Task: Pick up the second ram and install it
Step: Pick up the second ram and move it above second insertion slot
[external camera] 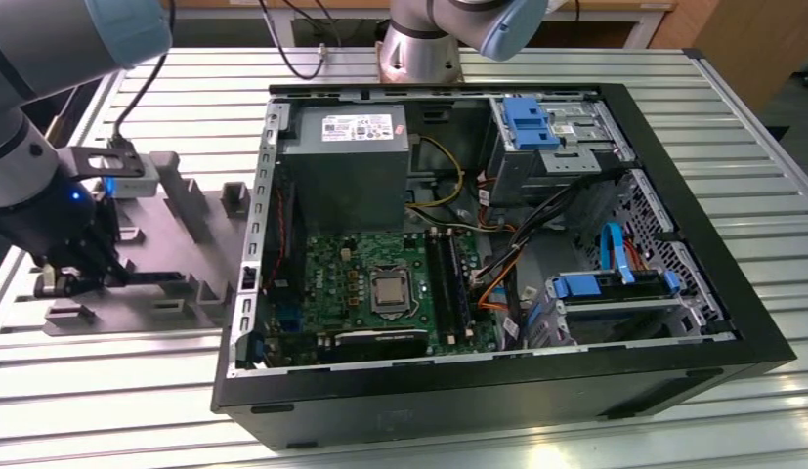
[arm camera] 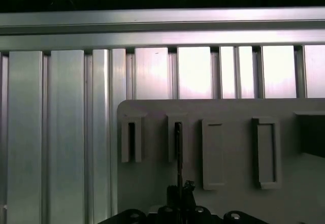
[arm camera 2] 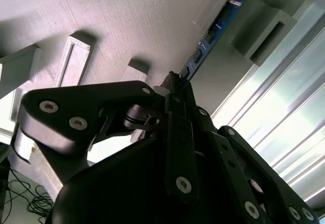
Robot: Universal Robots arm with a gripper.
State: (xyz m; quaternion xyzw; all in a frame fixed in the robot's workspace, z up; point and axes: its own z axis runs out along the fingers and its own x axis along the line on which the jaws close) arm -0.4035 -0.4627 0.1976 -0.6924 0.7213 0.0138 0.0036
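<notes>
Reaching down at the far left of the exterior view, the robot arm (external camera: 25,147) holds its gripper (external camera: 64,278) low over a grey plastic holder block (external camera: 182,210). The block lies flat on a ribbed aluminium table (external camera: 117,410), at the middle left of that frame.

In the second wrist view the second ram (arm camera 2: 213,31) shows as a slim blue-green stick with dark chips along it. It stands on edge in one of the holder block's narrow slots, and in the first wrist view it is only a thin dark line. Its far end sits inside the raised walls of the slot, while its near end runs in between the gripper's black fingers (arm camera 2: 180,132). The jaws are clenched on that near end, one finger against each face of the stick. Other slots of the block lie beside it.

Filling the centre and right of the exterior view, an open black computer case (external camera: 508,391) lies on its side, just beside the holder block. Inside it, in the lower middle of the frame, is a green motherboard (external camera: 338,264) with long black memory slots (external camera: 446,283) running along its right side. A grey power supply (external camera: 345,161) sits above the board, towards the upper middle of the frame. The gripper and the stick are well apart from those slots.
</notes>
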